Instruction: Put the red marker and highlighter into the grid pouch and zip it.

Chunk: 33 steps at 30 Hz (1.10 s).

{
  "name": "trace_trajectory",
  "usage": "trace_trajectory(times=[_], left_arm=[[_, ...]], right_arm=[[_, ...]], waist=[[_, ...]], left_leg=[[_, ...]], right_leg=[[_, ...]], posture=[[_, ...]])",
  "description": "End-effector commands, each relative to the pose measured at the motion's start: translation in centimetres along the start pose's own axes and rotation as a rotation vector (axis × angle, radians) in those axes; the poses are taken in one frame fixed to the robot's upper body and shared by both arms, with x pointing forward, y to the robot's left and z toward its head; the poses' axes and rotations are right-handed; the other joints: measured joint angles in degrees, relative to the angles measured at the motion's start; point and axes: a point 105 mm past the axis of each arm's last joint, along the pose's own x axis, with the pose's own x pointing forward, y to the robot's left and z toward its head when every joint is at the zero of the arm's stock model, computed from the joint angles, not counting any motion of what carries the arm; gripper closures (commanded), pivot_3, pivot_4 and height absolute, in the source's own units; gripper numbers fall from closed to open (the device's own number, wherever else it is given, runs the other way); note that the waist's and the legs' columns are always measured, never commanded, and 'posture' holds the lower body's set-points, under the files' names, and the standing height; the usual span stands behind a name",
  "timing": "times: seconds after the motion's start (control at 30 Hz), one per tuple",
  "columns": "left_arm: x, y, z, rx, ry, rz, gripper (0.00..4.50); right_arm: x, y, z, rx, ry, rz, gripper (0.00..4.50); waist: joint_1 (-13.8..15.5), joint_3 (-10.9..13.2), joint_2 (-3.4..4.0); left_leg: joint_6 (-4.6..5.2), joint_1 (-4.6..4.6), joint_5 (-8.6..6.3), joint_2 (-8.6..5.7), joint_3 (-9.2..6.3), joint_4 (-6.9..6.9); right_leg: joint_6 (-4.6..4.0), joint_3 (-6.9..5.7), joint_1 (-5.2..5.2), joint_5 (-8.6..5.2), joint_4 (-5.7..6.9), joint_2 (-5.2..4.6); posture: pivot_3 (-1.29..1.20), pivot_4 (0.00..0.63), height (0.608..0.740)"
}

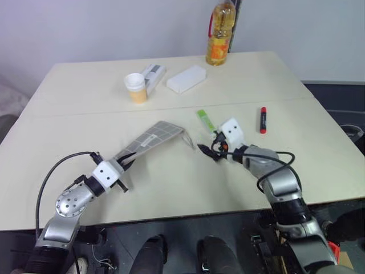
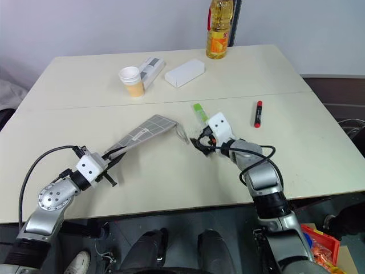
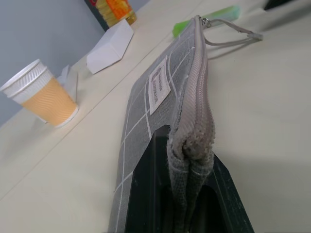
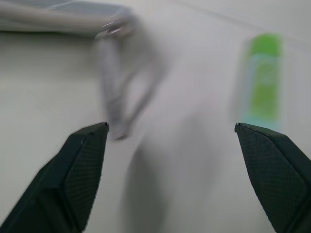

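- Pouch (image 1: 153,138): lies near mid-bench, one end lifted off the surface. Left end effector (image 1: 122,166) is pressed together on that near end; the wrist view shows the fabric bunched between the fingers (image 3: 146,194).
- Zipper runs along the top edge and looks fully zipped. Pull cord (image 3: 233,34) trails from the far end, toward the highlighter.
- Handling, pouch: soft, floppy, light. It sags from a one-end pinch, so it likely needs holding taut while the zip is pulled. Cord is thin and limp; best taken close to the slider.
- Highlighter (image 1: 206,120): flat on the bench just beyond the cord end, close to the right end effector. Chunky, smooth plastic, light, may roll. Take it across the barrel at mid-length.
- Marker (image 1: 263,119): flat on the bench, well right of the highlighter, apart from both arms. Slim, stiff, light; same cross-barrel grip.
- Right end effector (image 1: 206,149): spread wide, holding nothing, between cord and highlighter, just above the bench.
- Neither pen is in the pouch; I'd say it has to be unzipped first.
- Hard to make out: right wrist view is blurred, so the gap to the cord is unclear. Pouch interior is hidden. Label text unreadable.
- Background: cup (image 1: 136,87), white box (image 1: 186,79), bottle (image 1: 220,33) at the far side, out of the way.
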Motion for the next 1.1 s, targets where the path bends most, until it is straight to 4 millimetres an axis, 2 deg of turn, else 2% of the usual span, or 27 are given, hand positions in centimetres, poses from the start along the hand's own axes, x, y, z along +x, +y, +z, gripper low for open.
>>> trace_trajectory(times=[0.03, 0.27, 0.3, 0.33, 0.37, 0.57, 0.6, 0.77, 1.1], left_arm=[[0.2, 0.2, 1.4, 0.013, -0.048, 0.018, 4.5], [1.0, -0.8, 3.1, 0.004, -0.086, -0.015, 4.5], [1.0, -0.8, 3.2, 0.004, -0.087, -0.015, 4.5], [1.1, -0.7, 3.4, 0.004, -0.087, -0.016, 4.5], [1.2, -0.7, 3.5, 0.005, -0.088, -0.017, 4.5], [1.3, -0.8, 3.6, 0.0, -0.072, -0.015, 4.5], [1.3, -0.8, 3.5, -0.001, -0.069, -0.016, 4.5], [1.7, -1.2, 2.8, -0.012, -0.049, -0.007, 4.5], [3.5, -1.8, 2.0, -0.086, -0.028, 0.08, 4.5]], right_arm=[[0.5, 1.2, 2.4, 0.0, -0.086, 0.02, 0.04], [2.3, 1.2, 2.9, 0.018, -0.1, -0.01, 0.04], [2.4, 1.2, 3.0, 0.019, -0.102, -0.012, 0.42], [2.5, 1.2, 3.0, 0.027, -0.107, -0.012, 0.55], [2.5, 1.3, 3.1, 0.033, -0.111, -0.009, 0.88], [2.4, 1.7, 3.1, 0.005, -0.108, -0.001, 4.06], [2.4, 1.8, 3.1, 0.0, -0.107, 0.0, 4.45], [2.4, 3.0, 3.5, -0.085, -0.09, 0.028, 4.45], [2.5, 9.6, 4.4, -0.328, -0.091, 0.27, 4.45]], waist=[[-0.2, 0.0, 0.0], [-0.2, 0.0, -0.01], [-0.2, 0.0, -0.01], [-0.1, 0.0, -0.01], [-0.1, 0.0, -0.01], [-0.1, 0.0, -0.01], [-0.2, 0.0, -0.01], [-0.2, 0.0, 0.0], [-0.1, 0.0, -0.02]], left_leg=[[0.0, 0.0, 0.0, 0.0, 0.0, 0.03], [0.0, 0.0, 0.0, -0.04, 0.0, 0.07], [0.0, 0.0, 0.0, -0.04, 0.0, 0.07], [0.0, 0.0, 0.0, -0.04, 0.0, 0.07], [0.0, 0.0, 0.0, -0.04, 0.0, 0.07], [0.0, 0.0, 0.0, -0.05, 0.0, 0.07], [0.0, 0.0, 0.0, -0.05, 0.0, 0.07], [0.0, 0.0, 0.0, -0.04, 0.0, 0.06], [0.0, 0.0, 0.0, -0.05, -0.02, 0.07]], right_leg=[[0.0, 0.0, 0.02, 0.0, 0.0, 0.0], [0.0, 0.0, 0.05, 0.0, -0.01, -0.03], [0.0, 0.0, 0.05, 0.0, -0.01, -0.03], [0.0, 0.0, 0.05, 0.0, -0.01, -0.03], [0.0, 0.0, 0.05, 0.0, -0.02, -0.03], [0.0, 0.0, 0.05, 0.0, -0.01, -0.03], [0.0, 0.0, 0.05, 0.0, -0.01, -0.03], [0.0, 0.0, 0.04, 0.0, -0.01, -0.03], [0.01, -0.01, 0.06, 0.0, -0.01, -0.03]], posture=[[0.0, 0.15, 0.74], [0.0, 0.15, 0.74], [0.0, 0.15, 0.74], [0.0, 0.15, 0.74], [0.0, 0.15, 0.74], [0.0, 0.15, 0.74], [0.0, 0.15, 0.74], [0.0, 0.15, 0.74], [0.0, 0.15, 0.74]])
